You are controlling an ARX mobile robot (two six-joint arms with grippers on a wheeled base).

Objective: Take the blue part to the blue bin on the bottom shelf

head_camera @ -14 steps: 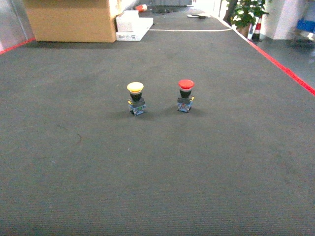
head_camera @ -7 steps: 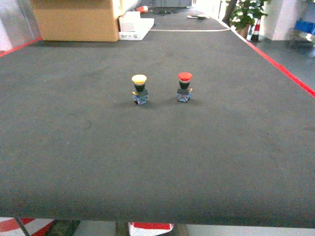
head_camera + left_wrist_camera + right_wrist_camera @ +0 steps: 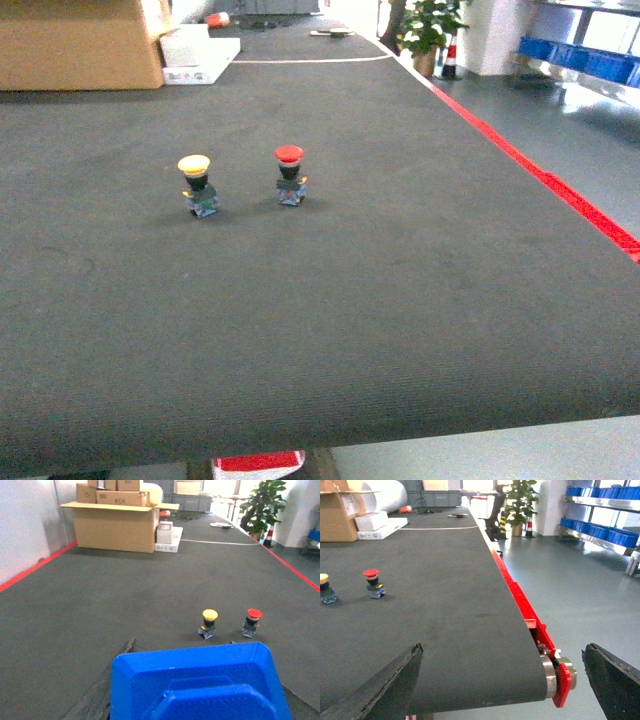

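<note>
The left end effector (image 3: pixel 200 700) shows only as dark finger edges at either side of a blue moulded plastic part (image 3: pixel 199 682), which fills the bottom of the left wrist view. The part sits between those fingers, so I judge it pinched there, though the contact itself is hidden behind the plastic. The right end effector (image 3: pixel 505 680) is spread wide and carries nothing; its two dark fingers frame the near end of the surface (image 3: pixel 445 605), a dark ribbed conveyor belt with a red side rail (image 3: pixel 520 600) and an end roller (image 3: pixel 551 677).

Beyond the blue part, on the belt, stand a yellow mushroom push-button (image 3: pixel 209 623) and, just to its right, a red mushroom push-button (image 3: pixel 251 622), both upright and apart from each other. Far behind the yellow one sit cardboard boxes (image 3: pixel 117 522). Off the belt, well right of the red rail, a steel rack holds blue bins (image 3: pixel 600 530); whether any of these is on the bottom shelf cannot be told from here.

The risks, as I judge them: the grip on the broad part is unseen, so it could slip or twist during travel; and the part blocks the bottom middle of the left wrist view, making alignment with the bin harder.
</note>
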